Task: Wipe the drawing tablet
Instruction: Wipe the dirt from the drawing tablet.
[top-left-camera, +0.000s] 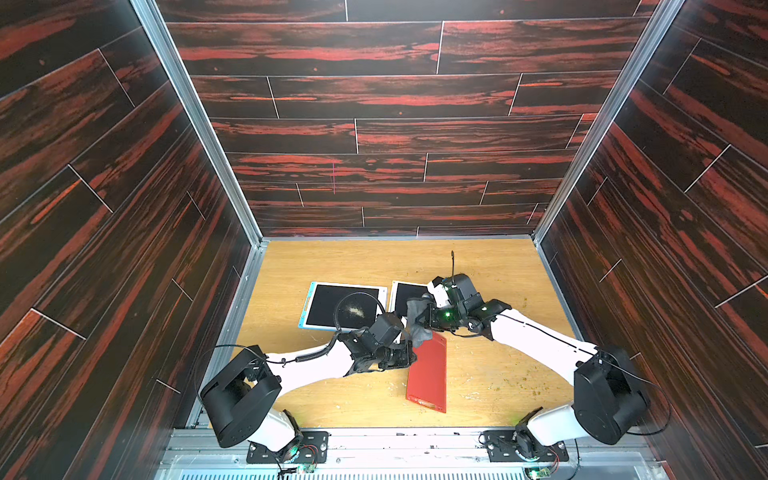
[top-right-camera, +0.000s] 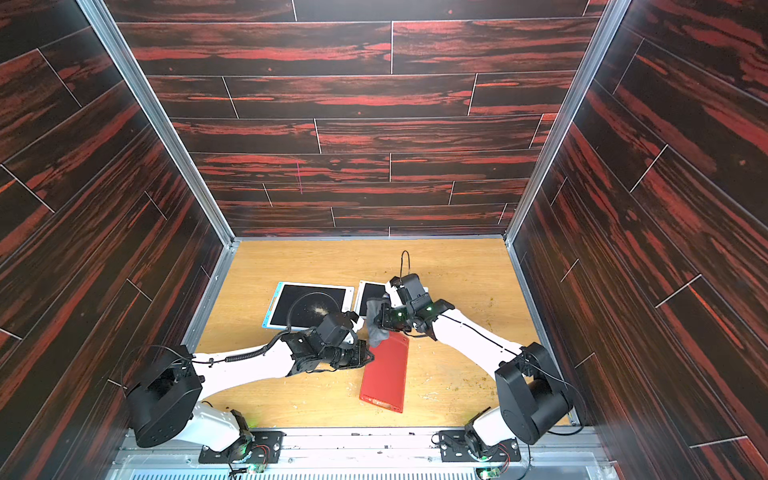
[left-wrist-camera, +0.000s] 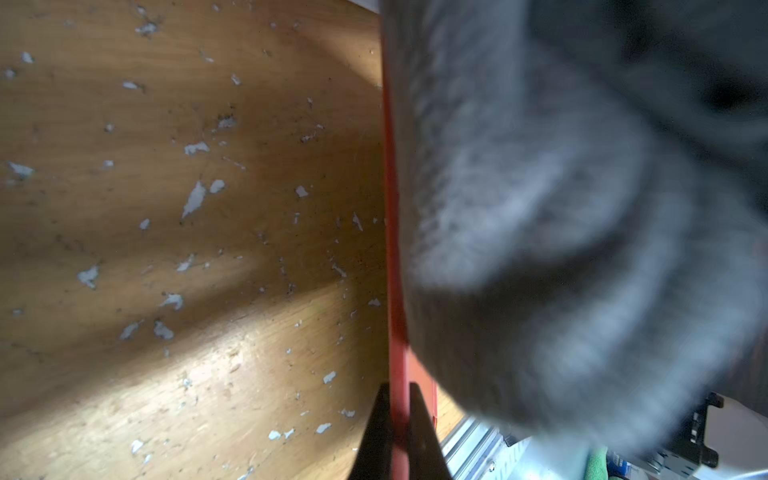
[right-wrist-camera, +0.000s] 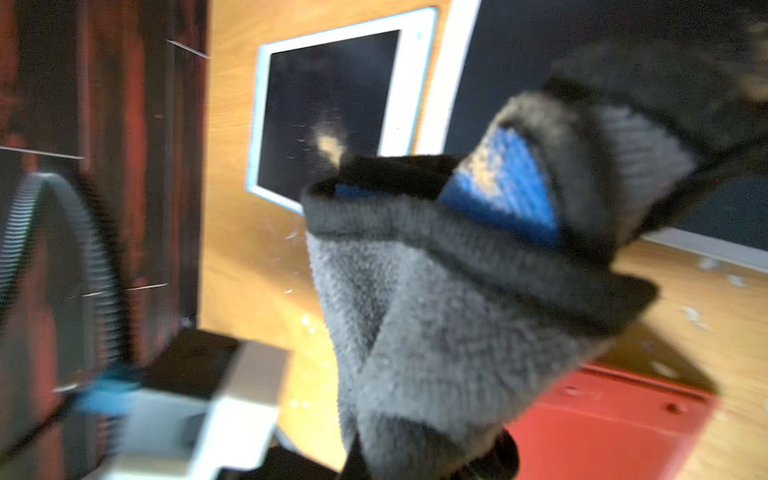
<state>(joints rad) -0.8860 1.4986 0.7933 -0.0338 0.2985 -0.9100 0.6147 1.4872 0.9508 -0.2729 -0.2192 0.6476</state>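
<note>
Top views: two tablets (top-left-camera: 328, 305) (top-left-camera: 405, 297), one red panel (top-left-camera: 428, 374), one cloth (top-left-camera: 417, 334); left end effector (top-left-camera: 409, 356) pinches panel, right end effector (top-left-camera: 427, 320) cloth

Dangling grey cloth (top-left-camera: 417, 329) near red tablet (top-left-camera: 428, 374)

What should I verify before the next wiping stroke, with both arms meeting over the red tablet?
1. Left gripper clamped on the red tablet edge: ok.
2. Right gripper shut on the grey cloth: ok.
3. Cloth touching the red tablet: cannot tell. In both top views it overlaps the far corner, but contact is not visible.
4. Cloth clean: not ok, pale crumbs cling to its blue patch.
5. Blue-framed tablet wiped: not ok, a crumb pile lies on its screen.
6. Red tablet face clean: cannot tell.
</note>
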